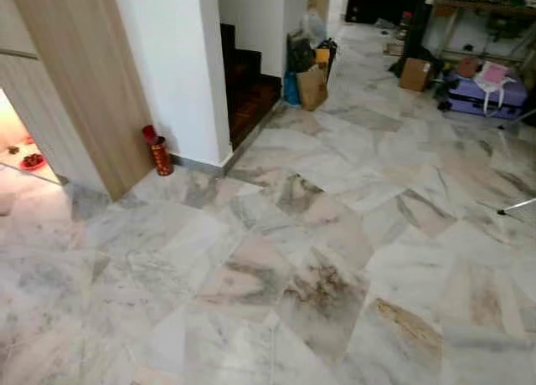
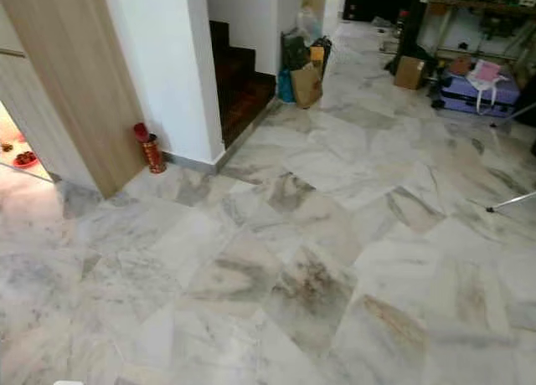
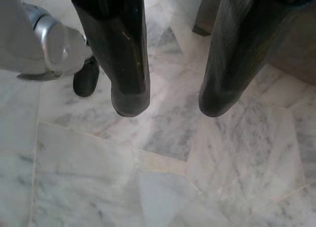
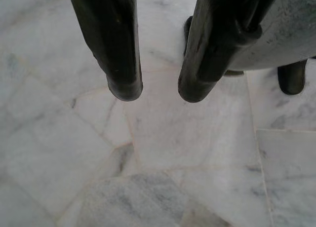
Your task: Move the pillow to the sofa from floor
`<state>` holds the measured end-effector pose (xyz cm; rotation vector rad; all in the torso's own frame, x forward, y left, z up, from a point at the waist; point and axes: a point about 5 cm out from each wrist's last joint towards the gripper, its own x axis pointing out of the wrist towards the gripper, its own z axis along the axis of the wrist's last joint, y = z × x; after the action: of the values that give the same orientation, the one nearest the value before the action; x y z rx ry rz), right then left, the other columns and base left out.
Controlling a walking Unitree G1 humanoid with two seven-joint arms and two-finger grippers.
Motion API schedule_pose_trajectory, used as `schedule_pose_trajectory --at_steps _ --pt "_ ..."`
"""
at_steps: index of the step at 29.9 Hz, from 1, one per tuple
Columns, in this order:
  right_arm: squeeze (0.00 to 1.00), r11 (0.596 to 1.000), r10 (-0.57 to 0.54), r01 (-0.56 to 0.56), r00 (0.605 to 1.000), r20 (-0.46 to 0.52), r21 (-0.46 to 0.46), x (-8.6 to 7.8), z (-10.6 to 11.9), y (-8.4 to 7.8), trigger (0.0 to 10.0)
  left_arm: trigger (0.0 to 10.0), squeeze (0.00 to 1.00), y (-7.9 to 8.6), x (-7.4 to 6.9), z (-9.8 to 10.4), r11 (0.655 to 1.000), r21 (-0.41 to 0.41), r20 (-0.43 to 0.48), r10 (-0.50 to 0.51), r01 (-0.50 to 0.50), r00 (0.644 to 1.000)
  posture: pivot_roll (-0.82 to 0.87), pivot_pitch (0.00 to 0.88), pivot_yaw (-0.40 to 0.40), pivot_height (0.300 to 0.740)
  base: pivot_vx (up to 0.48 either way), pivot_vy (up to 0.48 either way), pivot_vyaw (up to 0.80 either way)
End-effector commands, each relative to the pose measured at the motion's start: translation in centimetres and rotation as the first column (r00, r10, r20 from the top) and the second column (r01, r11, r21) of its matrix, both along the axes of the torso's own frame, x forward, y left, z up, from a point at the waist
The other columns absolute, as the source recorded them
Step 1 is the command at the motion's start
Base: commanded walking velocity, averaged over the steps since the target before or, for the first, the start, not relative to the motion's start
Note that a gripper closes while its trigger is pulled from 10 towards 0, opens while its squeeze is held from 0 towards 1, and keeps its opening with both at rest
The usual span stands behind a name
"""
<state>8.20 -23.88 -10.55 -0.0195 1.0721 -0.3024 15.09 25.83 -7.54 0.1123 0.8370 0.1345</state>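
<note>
Marble floor (image 1: 276, 268) lies under both empty, parted end effectors, left (image 3: 165, 106) and right (image 4: 158, 91).

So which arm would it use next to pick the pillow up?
Neither yet. The left gripper and right gripper both hang open over the grey-veined marble floor, with no pillow near either, so the robot must find it first.

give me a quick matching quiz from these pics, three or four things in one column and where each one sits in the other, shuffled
Things:
1. red canister
2. brown paper bag
3. purple suitcase
4. cardboard box

Places:
A. far right, under a pink bag
B. floor at the white wall's corner
C. by the stair foot
D. far back, left of the suitcase

Pairs: 1-B, 2-C, 3-A, 4-D
</note>
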Motion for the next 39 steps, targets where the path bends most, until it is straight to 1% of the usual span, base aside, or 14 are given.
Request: schedule_pose_trajectory --at_steps 1,4,14,19,21,22,24,25,26,28,29,30,35,39 --pt "0.00 0.968 -0.004 -0.038 0.986 0.168 0.247 9.0 1.8 4.5 10.0 10.0 0.00 -2.9 -2.2 -2.2 0.990 -0.125 -0.225 0.041 -0.071 0.973 0.11 0.016 -0.028 0.740 0.000 0.000 0.80" --pt "0.00 0.969 0.004 -0.045 0.986 0.166 0.242 9.0 1.8 4.4 10.0 10.0 0.00 -3.1 -2.4 -2.4 0.989 -0.123 -0.240 0.047 -0.079 0.970 0.11 0.014 -0.033 0.740 0.000 0.000 0.80" --pt "0.00 0.969 0.028 -0.069 0.985 0.170 0.237 9.3 1.9 4.3 10.0 10.0 0.00 -3.4 -2.4 -2.5 0.989 -0.126 -0.246 0.043 -0.076 0.968 0.12 0.016 -0.037 0.740 0.000 0.000 0.80" --pt "0.00 0.969 0.045 -0.082 0.986 0.159 0.235 9.1 1.8 4.4 10.0 10.0 0.00 -4.0 -2.1 -2.5 0.987 -0.129 -0.242 0.058 -0.092 0.968 0.13 0.028 -0.047 0.740 0.000 0.000 0.80" --pt "0.00 0.969 0.047 -0.083 0.987 0.157 0.234 9.0 1.8 4.3 10.0 10.0 0.00 -4.5 -1.7 -2.5 0.987 -0.134 -0.240 0.058 -0.092 0.969 0.13 0.032 -0.049 0.740 0.000 0.000 0.80" --pt "0.00 0.969 0.048 -0.084 0.987 0.156 0.234 8.9 1.8 4.3 10.0 10.0 0.00 -5.1 -1.3 -2.5 0.986 -0.139 -0.238 0.052 -0.087 0.970 0.12 0.032 -0.048 0.740 0.000 0.000 0.80" --pt "0.00 0.969 0.048 -0.084 0.987 0.156 0.234 8.9 1.8 4.3 10.0 10.0 0.00 -5.4 -1.2 -2.5 0.986 -0.142 -0.238 0.050 -0.085 0.970 0.12 0.035 -0.047 0.740 0.000 0.000 0.80" --pt "0.00 0.968 0.048 -0.084 0.986 0.158 0.236 9.0 1.8 4.3 10.0 10.0 0.00 -6.2 -0.8 -2.5 0.985 -0.150 -0.234 0.045 -0.082 0.971 0.12 0.037 -0.046 0.740 0.000 0.000 0.80" --pt "0.00 0.968 0.048 -0.084 0.986 0.158 0.236 9.0 1.8 4.3 10.0 10.0 0.00 -6.2 -0.8 -2.5 0.985 -0.150 -0.234 0.045 -0.082 0.971 0.12 0.037 -0.046 0.740 0.000 0.000 0.80" --pt "0.00 0.967 0.049 -0.087 0.986 0.159 0.239 9.0 1.8 4.3 10.0 10.0 0.00 -7.5 -0.2 -2.4 0.984 -0.161 -0.225 0.036 -0.073 0.974 0.12 0.036 -0.041 0.740 0.000 0.000 0.80" --pt "0.00 0.967 0.049 -0.087 0.986 0.159 0.239 9.0 1.8 4.3 10.0 10.0 0.00 -7.5 -0.2 -2.4 0.984 -0.161 -0.225 0.036 -0.073 0.974 0.12 0.036 -0.041 0.740 0.000 0.000 0.80" --pt "0.00 0.967 0.048 -0.086 0.986 0.159 0.240 9.1 1.8 4.4 10.0 10.0 0.00 -8.1 0.0 -2.4 0.984 -0.166 -0.221 0.026 -0.064 0.975 0.12 0.034 -0.038 0.740 0.000 0.000 0.80" --pt "0.00 0.965 0.046 -0.085 0.986 0.161 0.247 9.1 1.8 4.6 10.0 10.0 0.00 -8.7 0.1 -2.4 0.984 -0.167 -0.211 0.021 -0.057 0.977 0.11 0.032 -0.033 0.740 0.000 0.000 0.80" --pt "0.00 0.964 0.051 -0.089 0.986 0.157 0.249 9.0 1.8 4.6 10.0 10.0 0.00 -10.0 0.4 -2.4 0.984 -0.172 -0.206 0.004 -0.040 0.978 0.11 0.023 -0.029 0.740 0.000 0.000 0.80"
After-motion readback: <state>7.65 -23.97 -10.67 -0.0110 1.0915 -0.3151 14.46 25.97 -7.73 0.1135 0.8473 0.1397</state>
